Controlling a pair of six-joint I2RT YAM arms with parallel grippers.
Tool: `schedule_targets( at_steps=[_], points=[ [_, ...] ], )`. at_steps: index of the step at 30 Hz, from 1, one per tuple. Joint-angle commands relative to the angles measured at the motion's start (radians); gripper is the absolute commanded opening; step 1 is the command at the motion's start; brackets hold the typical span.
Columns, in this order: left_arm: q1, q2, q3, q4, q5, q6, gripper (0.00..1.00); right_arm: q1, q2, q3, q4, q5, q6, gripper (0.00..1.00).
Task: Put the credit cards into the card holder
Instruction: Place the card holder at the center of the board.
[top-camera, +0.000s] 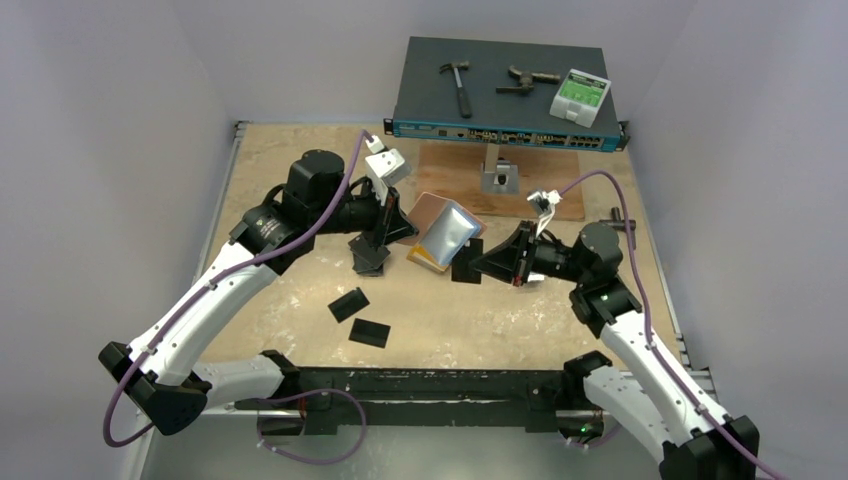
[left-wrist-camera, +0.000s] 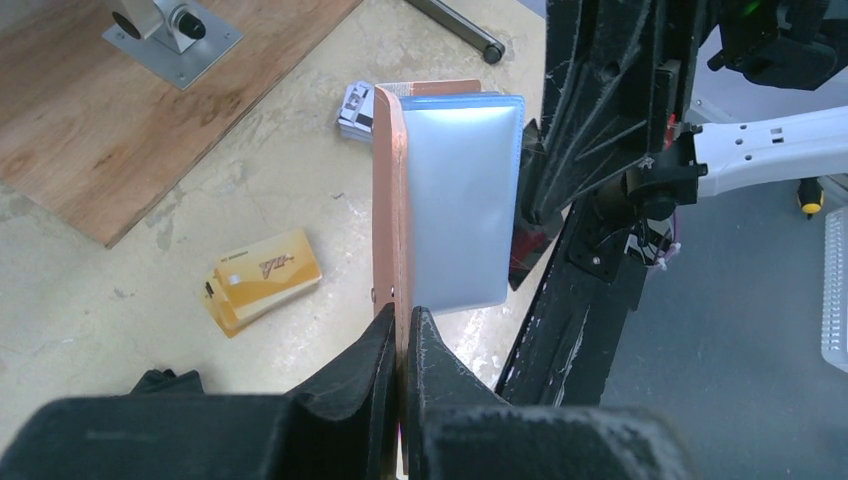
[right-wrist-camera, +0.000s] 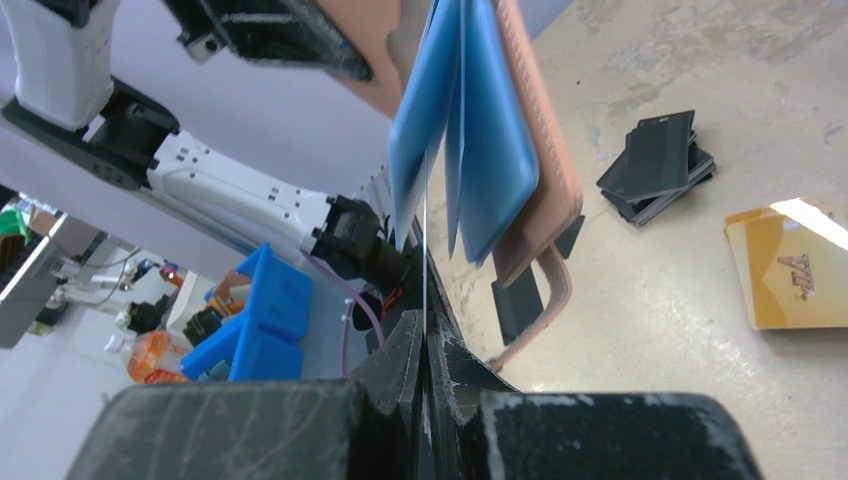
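Observation:
The salmon-pink card holder (top-camera: 443, 236) hangs open above the table, its blue sleeves (left-wrist-camera: 462, 200) fanned out. My left gripper (left-wrist-camera: 403, 312) is shut on its pink cover (left-wrist-camera: 387, 200). My right gripper (right-wrist-camera: 426, 342) is shut on one thin dark credit card (top-camera: 467, 259), seen edge-on in the right wrist view, whose far end reaches up among the blue sleeves (right-wrist-camera: 480, 150). Orange-gold cards (left-wrist-camera: 264, 280) and a silver-grey stack (left-wrist-camera: 355, 110) lie on the table. A black card stack lies near the left arm, two separate black cards closer to the front.
A network switch (top-camera: 505, 118) stands at the back with a hammer (top-camera: 458, 86) and a white-green box (top-camera: 580, 95) on top. In front of it lies a wooden board (top-camera: 450, 165) with a metal bracket (top-camera: 497, 178). The black card in my right gripper is beside the holder.

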Motion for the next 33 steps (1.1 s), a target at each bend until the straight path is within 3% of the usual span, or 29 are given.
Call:
schedule_targets(
  at_steps=[1,7,12,23,29,33],
  points=[
    [0.0,-0.004,0.0,0.057,0.043,-0.015,0.0,0.037,0.049,0.096,0.025,0.083,-0.019,0.0],
    [-0.003,0.006,-0.005,0.058,0.057,0.004,0.0,0.187,0.108,0.146,0.012,0.256,-0.052,0.0],
    [-0.003,0.009,-0.011,0.061,0.083,0.003,0.0,0.215,0.116,0.159,-0.005,0.319,-0.071,0.0],
    [-0.048,0.014,-0.041,0.063,0.25,0.025,0.09,0.231,0.156,0.172,0.015,0.335,-0.073,0.0],
    [-0.058,0.02,-0.053,0.072,0.237,0.029,0.11,0.243,0.154,0.161,0.03,0.289,-0.075,0.0],
    [-0.058,0.034,-0.1,0.095,0.177,-0.027,0.06,0.243,0.155,0.159,-0.032,0.266,-0.09,0.0]
  ],
)
